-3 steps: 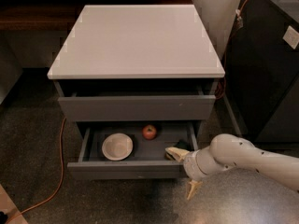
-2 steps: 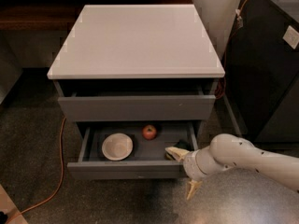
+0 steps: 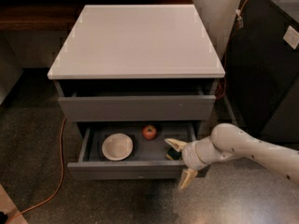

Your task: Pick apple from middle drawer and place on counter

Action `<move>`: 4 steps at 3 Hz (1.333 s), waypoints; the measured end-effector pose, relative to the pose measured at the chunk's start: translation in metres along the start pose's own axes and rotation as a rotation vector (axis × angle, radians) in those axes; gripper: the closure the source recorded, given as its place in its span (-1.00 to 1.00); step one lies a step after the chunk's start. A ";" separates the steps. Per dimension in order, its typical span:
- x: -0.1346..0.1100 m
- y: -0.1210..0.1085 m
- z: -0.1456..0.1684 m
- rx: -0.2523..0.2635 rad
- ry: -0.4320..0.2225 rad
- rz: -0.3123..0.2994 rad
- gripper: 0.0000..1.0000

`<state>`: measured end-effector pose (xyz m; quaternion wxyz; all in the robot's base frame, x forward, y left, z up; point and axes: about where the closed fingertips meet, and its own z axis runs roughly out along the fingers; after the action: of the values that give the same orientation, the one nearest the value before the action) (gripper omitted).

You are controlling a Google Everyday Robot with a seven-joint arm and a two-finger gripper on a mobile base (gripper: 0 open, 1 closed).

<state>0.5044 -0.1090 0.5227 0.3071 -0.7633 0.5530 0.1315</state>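
Observation:
The apple (image 3: 149, 132), small and red, lies at the back of the open middle drawer (image 3: 126, 170), right of centre. My gripper (image 3: 181, 161) is open at the drawer's right front corner. One cream finger (image 3: 174, 143) reaches over the drawer's inside, and the other (image 3: 187, 178) hangs outside the front panel. The gripper holds nothing and is to the right of and nearer than the apple, apart from it. The white counter (image 3: 135, 36) tops the cabinet and is bare.
A white bowl (image 3: 117, 146) sits in the drawer left of the apple. A dark green-and-yellow sponge (image 3: 173, 154) lies by the gripper, partly hidden. The top drawer (image 3: 135, 107) stands slightly out. An orange cable (image 3: 56, 181) runs over the floor on the left. A black cabinet (image 3: 266, 64) stands on the right.

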 end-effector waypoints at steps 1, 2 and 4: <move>0.004 -0.039 0.004 0.032 -0.049 0.058 -1.00; 0.010 -0.071 0.007 0.049 -0.064 0.105 -0.86; 0.044 -0.135 0.046 0.048 -0.004 0.252 0.23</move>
<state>0.6513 -0.0868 0.5067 0.3073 -0.6799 0.6469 0.1574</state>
